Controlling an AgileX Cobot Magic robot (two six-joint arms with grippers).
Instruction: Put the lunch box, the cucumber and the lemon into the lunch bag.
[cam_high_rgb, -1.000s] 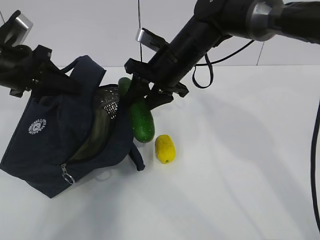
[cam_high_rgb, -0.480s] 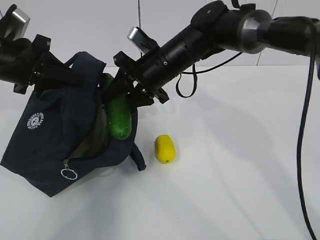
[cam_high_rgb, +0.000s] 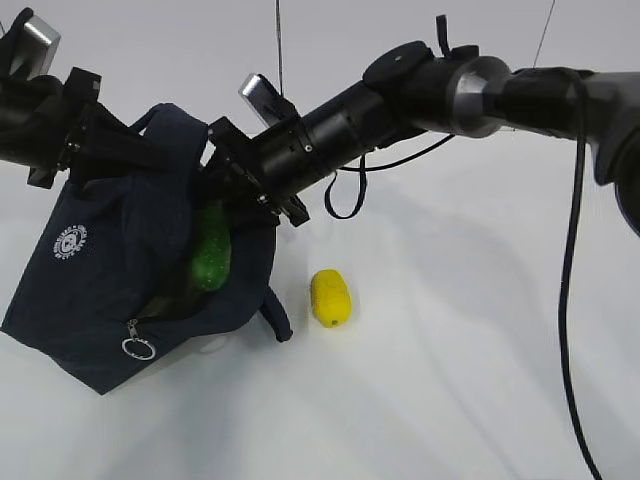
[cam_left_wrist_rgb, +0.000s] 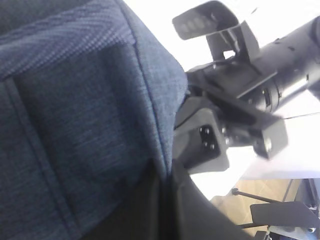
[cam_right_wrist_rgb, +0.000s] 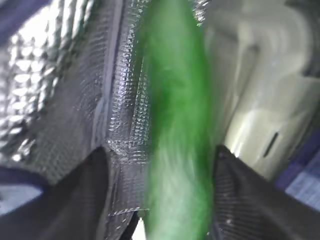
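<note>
The navy lunch bag (cam_high_rgb: 90, 290) hangs tilted with its mouth facing right. My left gripper (cam_high_rgb: 100, 150) is shut on its upper fabric edge (cam_left_wrist_rgb: 75, 100) and holds it up; the fingers pinch the cloth in the left wrist view (cam_left_wrist_rgb: 167, 175). My right gripper (cam_high_rgb: 235, 195) is at the bag's mouth, jaws apart. The cucumber (cam_high_rgb: 211, 255) is blurred, loose between the fingers (cam_right_wrist_rgb: 175, 150), inside the silver-lined opening. The lunch box (cam_right_wrist_rgb: 250, 100) with its pale green lid lies inside the bag beside it. The lemon (cam_high_rgb: 330, 297) lies on the table right of the bag.
The white table (cam_high_rgb: 450, 350) stretches right and front of the lemon. The bag's zipper ring pull (cam_high_rgb: 137, 347) hangs at its lower front. The right arm (cam_high_rgb: 450, 85) and its cable cross above the table's middle.
My right gripper carried the cucumber left from beside the lemon into the bag's mouth and opened; the cucumber has dropped lower inside. The left gripper keeps holding the bag.
</note>
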